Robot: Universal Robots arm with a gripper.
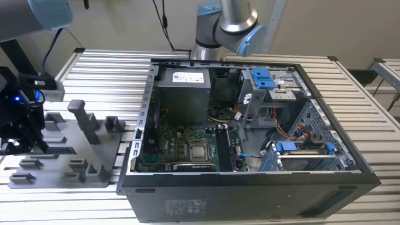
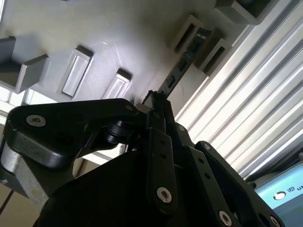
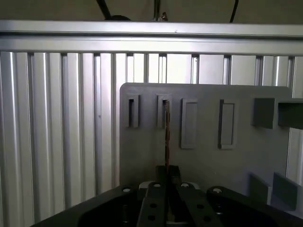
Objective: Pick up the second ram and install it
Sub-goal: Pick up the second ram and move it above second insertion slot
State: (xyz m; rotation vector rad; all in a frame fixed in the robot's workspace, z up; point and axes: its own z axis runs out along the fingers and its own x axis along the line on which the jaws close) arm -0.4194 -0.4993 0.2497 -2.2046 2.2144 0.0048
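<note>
One black two-fingered gripper [image 3: 166, 176] on the arm's wrist stands narrow, its fingers pinched on the middle of the second ram [image 3: 166, 137], a thin dark memory stick seen edge-on as a slim strip in the first wrist view. The stick's far end sits at a pocket of the flat grey plastic fixture plate [image 3: 236, 161], between raised grey blocks [image 2: 188, 32] in the second wrist view. Whether it has cleared that pocket I cannot tell. The plate lies on the silver slatted aluminium table [image 1: 106, 65], to the exterior view's left of the open black computer case [image 1: 250, 192]. Doing this pick well, I judge, means a square, centred grip and a pull straight along the pocket, so the thin stick neither tilts nor binds.
</note>
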